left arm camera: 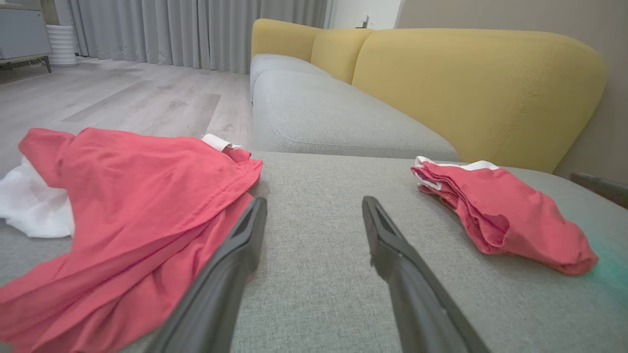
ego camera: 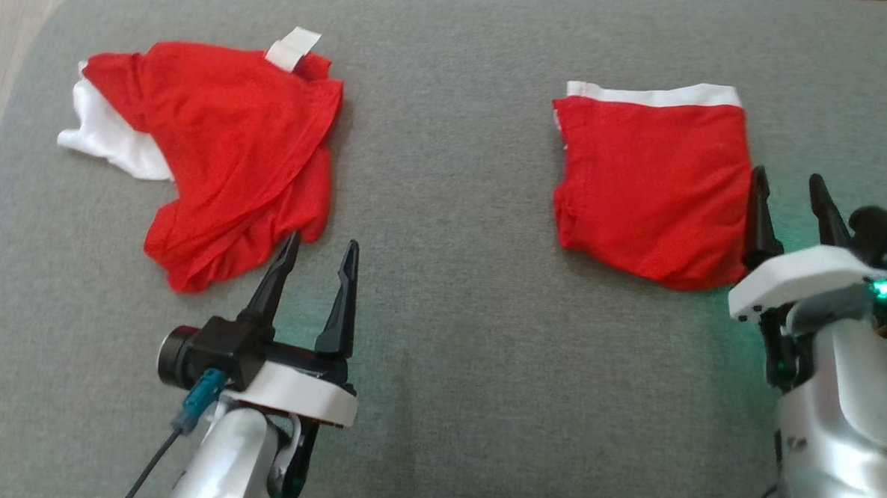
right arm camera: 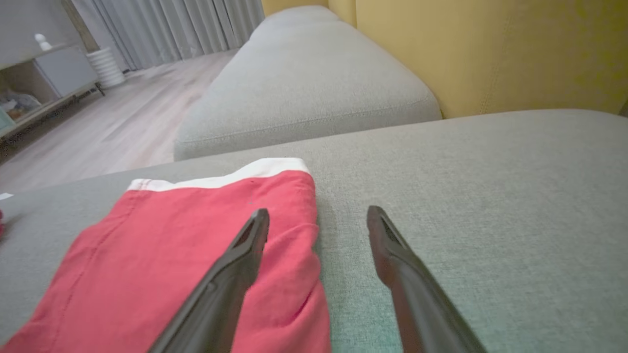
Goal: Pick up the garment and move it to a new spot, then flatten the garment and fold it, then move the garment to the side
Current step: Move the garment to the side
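Here's the big grey sofa cushion [ego camera: 460,205] carrying everything, with the yellow backrest [left arm camera: 466,93] rising beyond its far edge in the left wrist view and pale wooden floor [left arm camera: 122,98] off past its left edge. Two red pieces lie on it, well apart. Towards the far left corner sprawls the crumpled garment [ego camera: 231,150], the larger of the two, rumpled and loose, with white fabric [ego camera: 111,137] spilling out on the side nearest the left edge. Over towards the right edge sits the folded garment [ego camera: 648,190], a neat flat rectangle with its white waistband [ego camera: 656,95] facing the far edge. Now the arms: the left gripper [ego camera: 322,240] hovers at the near hem of the crumpled garment, jaws spread wide and holding nothing, one finger right at the cloth's edge, and I can't say whether it touches. The right gripper [ego camera: 786,174] is at the folded garment's right side, jaws wide and empty too, one finger over the red fabric, the other over bare cushion. Smallest of all, a white tag [ego camera: 293,48] sticks up from the crumpled garment's far edge.
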Available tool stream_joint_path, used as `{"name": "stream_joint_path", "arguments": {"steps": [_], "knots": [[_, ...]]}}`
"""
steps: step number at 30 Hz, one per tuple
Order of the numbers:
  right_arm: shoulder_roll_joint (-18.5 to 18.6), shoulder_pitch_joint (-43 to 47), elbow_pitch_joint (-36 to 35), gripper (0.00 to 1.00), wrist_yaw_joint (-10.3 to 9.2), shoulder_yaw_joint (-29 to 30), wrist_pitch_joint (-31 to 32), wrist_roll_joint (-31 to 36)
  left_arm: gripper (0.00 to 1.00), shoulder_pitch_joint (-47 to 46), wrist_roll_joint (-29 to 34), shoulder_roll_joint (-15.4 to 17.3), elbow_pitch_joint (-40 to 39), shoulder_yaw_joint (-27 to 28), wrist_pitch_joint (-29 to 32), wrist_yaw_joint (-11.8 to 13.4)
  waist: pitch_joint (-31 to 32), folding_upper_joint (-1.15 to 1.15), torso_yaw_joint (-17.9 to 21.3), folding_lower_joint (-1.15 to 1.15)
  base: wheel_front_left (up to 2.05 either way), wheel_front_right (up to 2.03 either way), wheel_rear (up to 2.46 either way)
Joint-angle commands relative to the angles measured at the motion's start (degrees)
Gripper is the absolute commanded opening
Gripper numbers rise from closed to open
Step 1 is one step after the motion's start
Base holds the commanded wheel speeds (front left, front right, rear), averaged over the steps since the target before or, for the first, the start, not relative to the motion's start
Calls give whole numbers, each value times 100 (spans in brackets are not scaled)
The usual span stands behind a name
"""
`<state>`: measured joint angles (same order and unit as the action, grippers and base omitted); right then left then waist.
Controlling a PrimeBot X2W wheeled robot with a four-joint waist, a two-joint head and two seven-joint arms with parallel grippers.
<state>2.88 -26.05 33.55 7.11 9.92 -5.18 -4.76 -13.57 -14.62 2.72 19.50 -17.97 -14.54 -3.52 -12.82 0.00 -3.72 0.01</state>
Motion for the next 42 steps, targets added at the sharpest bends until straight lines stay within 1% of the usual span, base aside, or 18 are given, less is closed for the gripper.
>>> {"name": "stream_joint_path", "arguments": {"steps": [1,5,10,14,15,16,19,21,24,25,29,31,33,37,40,41,42], "knots": [[-1,-252,36,100,37,-11,113,130,100,-190,8,16,-147,122,-46,12,-70,0,-75,-1,0,0,0],[-1,-576,691,100,37,159,433,214,100,-227,-21,16,-114,74,-46,15,-135,0,-186,-1,0,0,0],[-1,-855,1344,100,37,91,598,346,100,-253,-39,16,-121,57,-46,29,-186,0,-257,-1,0,0,0],[-1,-1034,1726,100,37,27,720,637,100,-275,-53,16,-125,51,-46,39,-212,0,-271,-1,0,0,0],[-1,-1074,1809,6,37,-18,778,713,100,-280,-59,16,-124,53,-46,45,-213,0,-267,-1,0,0,0],[0,-1110,1873,0,37,-70,830,781,100,-285,-65,16,-122,58,-46,52,-212,0,-258,-1,0,0,0],[135,-1249,1979,0,37,-273,901,949,100,-289,-77,16,-116,92,-46,71,-188,0,-209,-1,0,0,0],[319,-1348,1981,0,37,-411,889,1027,100,-286,-86,16,-123,110,-46,79,-165,0,-172,-1,0,0,0],[711,-1467,1963,0,37,-687,910,1123,100,-281,-94,16,-139,138,-46,87,-141,0,-117,-1,0,0,0],[711,-1467,1963,0,37,-687,910,1123,100,-281,-94,16,-139,138,-46,87,-141,0,-117,-1,0,0,0],[1449,-1543,1958,0,37,-1096,1002,1132,100,-285,-103,16,-181,166,-46,90,-166,0,-81,-1,0,0,0],[1888,-1557,1954,0,37,-1322,1049,1129,100,-299,-109,16,-207,177,-46,87,-211,0,-81,-1,0,0,0],[2406,-1560,1916,0,37,-1589,1048,1259,100,-315,-120,16,-234,185,-46,81,-266,0,-94,-1,0,0,0],[3225,-1531,1993,0,37,-1816,1058,1255,100,-369,-137,16,-265,189,-46,62,-401,0,-153,-1,0,0,0],[3645,-1545,2090,0,37,-1823,993,1133,100,-414,-141,16,-269,191,-46,50,-485,0,-205,-1,0,0,0],[3738,-1552,2116,0,37,-1807,962,1086,100,-426,-141,16,-268,193,-46,47,-507,0,-221,-1,0,0,0],[3744,-1533,2106,0,37,-1856,866,987,100,-436,-141,16,-265,198,-46,44,-519,0,-234,-1,0,0,0]]}}
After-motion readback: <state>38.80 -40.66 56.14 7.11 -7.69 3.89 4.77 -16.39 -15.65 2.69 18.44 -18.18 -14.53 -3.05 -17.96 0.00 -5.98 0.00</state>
